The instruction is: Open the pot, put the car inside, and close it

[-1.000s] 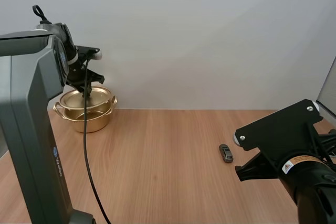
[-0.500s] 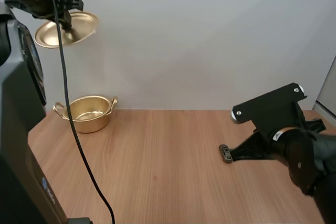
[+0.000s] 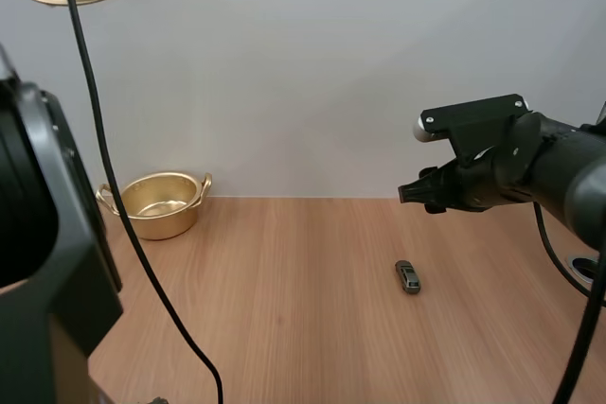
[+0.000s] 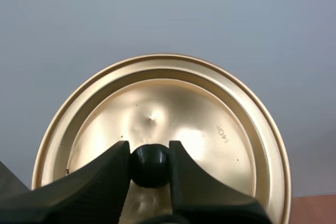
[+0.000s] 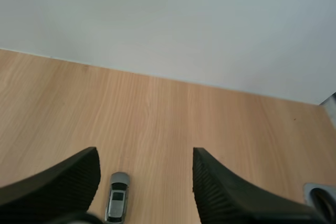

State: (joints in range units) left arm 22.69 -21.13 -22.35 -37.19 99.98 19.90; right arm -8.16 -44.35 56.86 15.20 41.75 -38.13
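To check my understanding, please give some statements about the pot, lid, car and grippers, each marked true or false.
1. The left gripper pinches the black knob of the round golden metal lid. True.
2. The golden two-handled metal pot stands open on the wooden table. True.
3. The small grey toy car lies inside the pot. False: it lies on the table.
4. The right gripper is shut on the car. False: its fingers stand apart, holding nothing.
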